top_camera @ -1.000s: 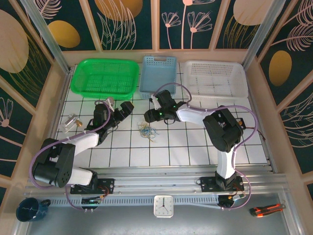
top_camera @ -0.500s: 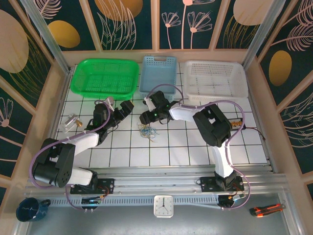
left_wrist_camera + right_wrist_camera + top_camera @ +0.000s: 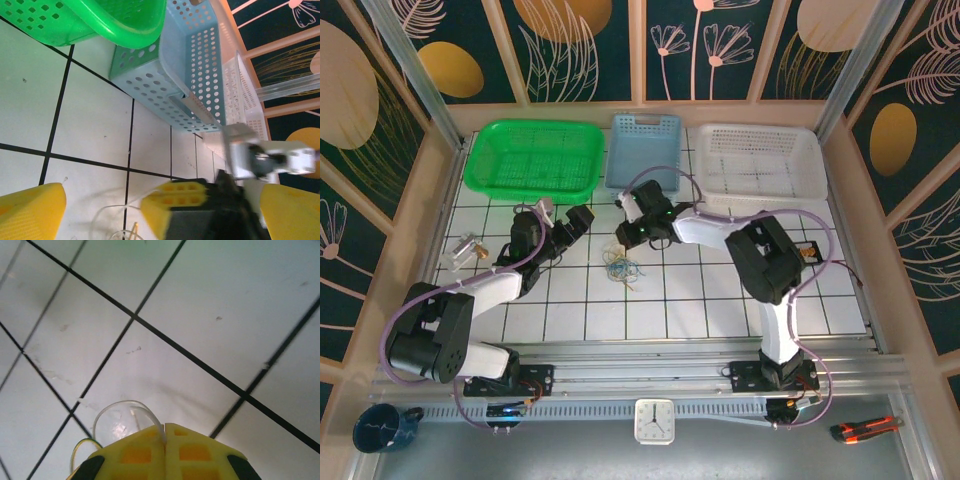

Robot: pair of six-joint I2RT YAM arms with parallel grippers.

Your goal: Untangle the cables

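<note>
The cables lie in a small tangle of blue, white and yellowish wire on the tiled table, in front of the blue basket. My right gripper is at the tangle's upper edge. In the right wrist view it is shut on a white cable, which loops up from between the yellow pads; a yellowish cable curves to the left. My left gripper stands open to the left of the tangle. Its yellow fingers frame the right gripper's pads and a white cable.
A green basket, a blue basket and a white basket line the far edge of the table. A small clear object lies at the left. The purple arm hose arcs over the right side.
My right gripper has shut on the white cable at the tangle's top edge, and its arm has shifted a little. The left gripper has stayed open and still.
</note>
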